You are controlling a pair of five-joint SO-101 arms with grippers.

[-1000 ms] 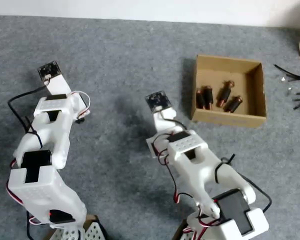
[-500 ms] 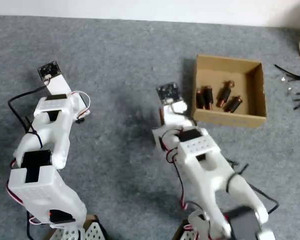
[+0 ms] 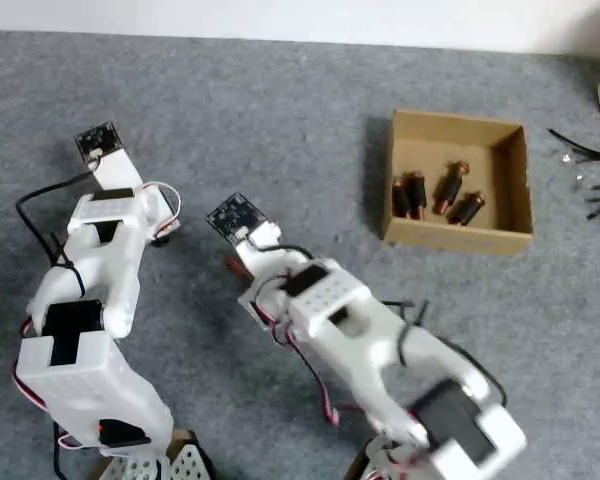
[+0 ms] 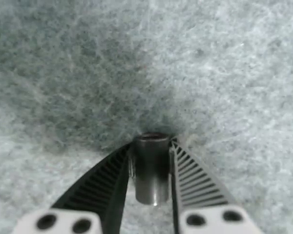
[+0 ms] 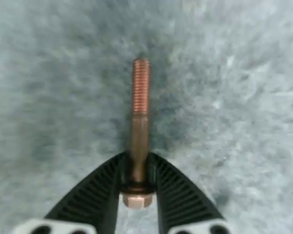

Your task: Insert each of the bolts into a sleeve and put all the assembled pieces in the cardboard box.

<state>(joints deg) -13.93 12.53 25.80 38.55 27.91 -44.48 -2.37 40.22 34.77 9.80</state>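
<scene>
Copper bolt [image 5: 139, 124] gripped, sleeve [image 4: 151, 168] (perhaps steel) gripped

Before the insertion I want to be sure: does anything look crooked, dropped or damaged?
Nothing stands out. The bolt sits straight in the right gripper, the sleeve is held squarely in the left gripper, and the assembled pieces lie inside the cardboard box.

A copper-coloured bolt [image 5: 139, 122] is clamped near its hex head in the right hand [image 5: 138, 158], threaded end pointing away. A dark metal sleeve [image 4: 150, 168] sits gripped in the left hand [image 4: 151, 145], open end outward. Four assembled pieces [image 3: 450, 188] lie inside the open cardboard box [image 3: 455, 238] on the grey worktop.
</scene>
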